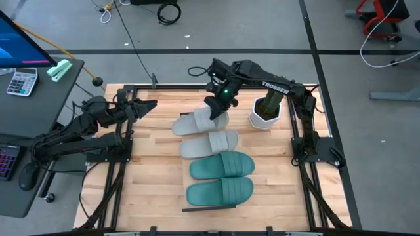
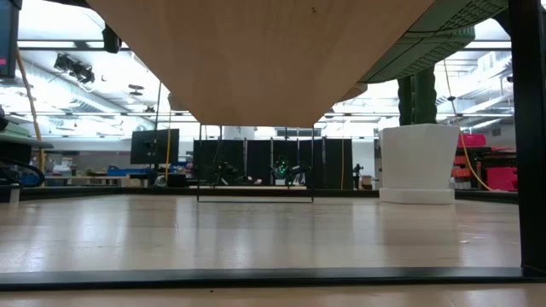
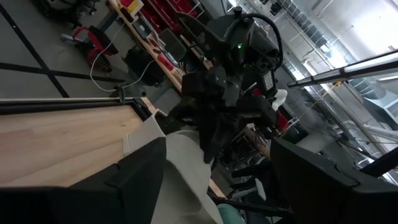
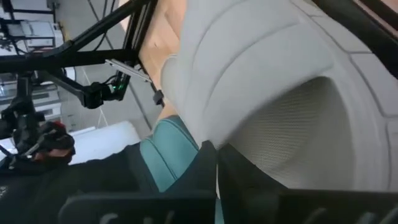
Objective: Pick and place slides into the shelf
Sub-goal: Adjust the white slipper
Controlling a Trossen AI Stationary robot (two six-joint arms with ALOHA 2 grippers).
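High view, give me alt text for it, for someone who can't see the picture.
Seen from above, the right end effector is shut on the far grey slide, tilting it on the shelf. A second grey slide and two teal slides lie in a row nearer the camera. The left end effector waits open at the left, and a potted plant stands to the right.

- High view: even, diffuse overhead light; the wooden tabletop [image 1: 157,177] is bright, with only soft, short shadows beside the slides [image 1: 220,177].
- Low view: ceiling strip lights (in the room behind) cast pale glare across the table surface.
- Left wrist view: near fingers [image 3: 143,180] dark and blurred.
- Right wrist view: the close grey slide [image 4: 280,93] is soft, out of focus.
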